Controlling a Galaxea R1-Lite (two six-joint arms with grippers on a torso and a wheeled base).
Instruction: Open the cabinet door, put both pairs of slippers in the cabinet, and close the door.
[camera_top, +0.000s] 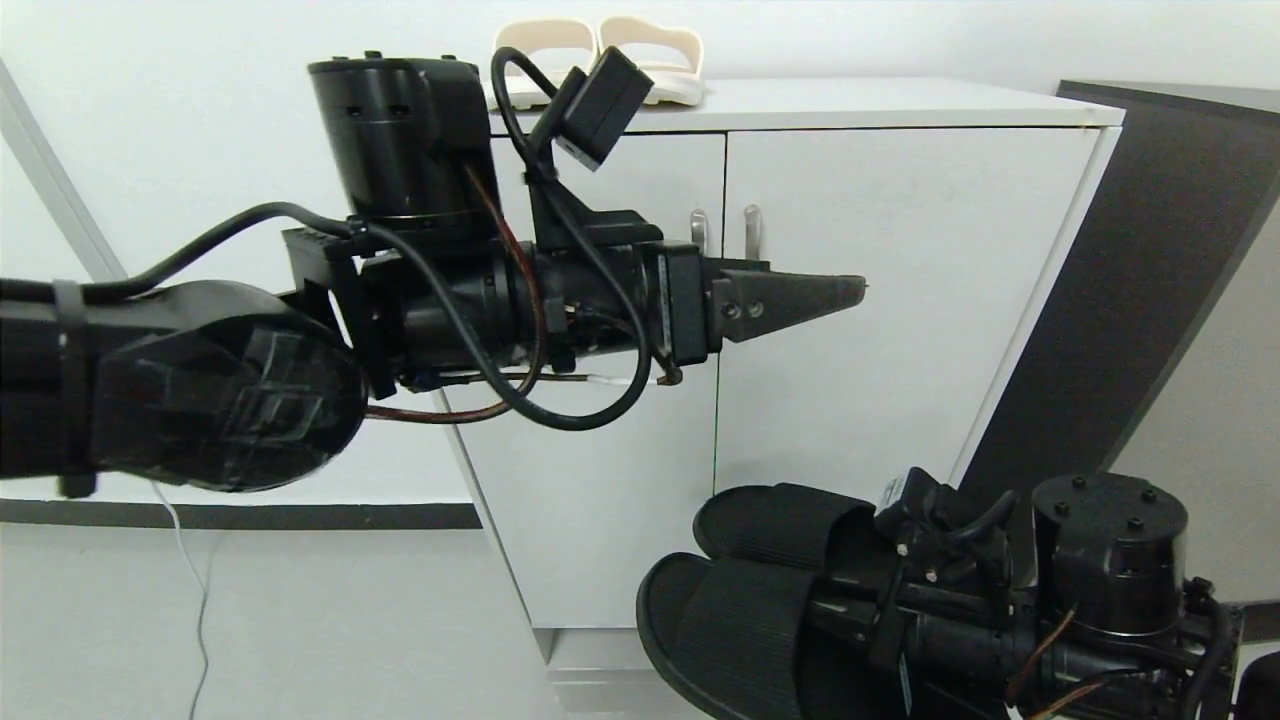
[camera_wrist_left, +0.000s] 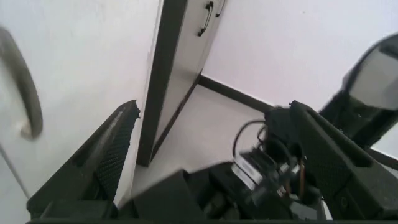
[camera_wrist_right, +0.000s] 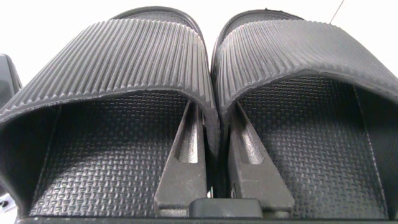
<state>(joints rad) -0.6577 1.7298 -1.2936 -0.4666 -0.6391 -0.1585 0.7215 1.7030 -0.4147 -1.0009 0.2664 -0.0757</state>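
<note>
Right gripper (camera_wrist_right: 216, 118) pinches black slippers (camera_wrist_right: 124, 68); left gripper (camera_wrist_left: 213, 109) spread.

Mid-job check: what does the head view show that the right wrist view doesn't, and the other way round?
Head view alone: the cabinet with both doors closed, its handles, the white slippers on top, and the left gripper in front of the doors, near the handles. Right wrist view alone: the right gripper, a finger inside each of the black slippers, pinching their inner walls together. Both: the black slippers, held up in front of the cabinet.
</note>
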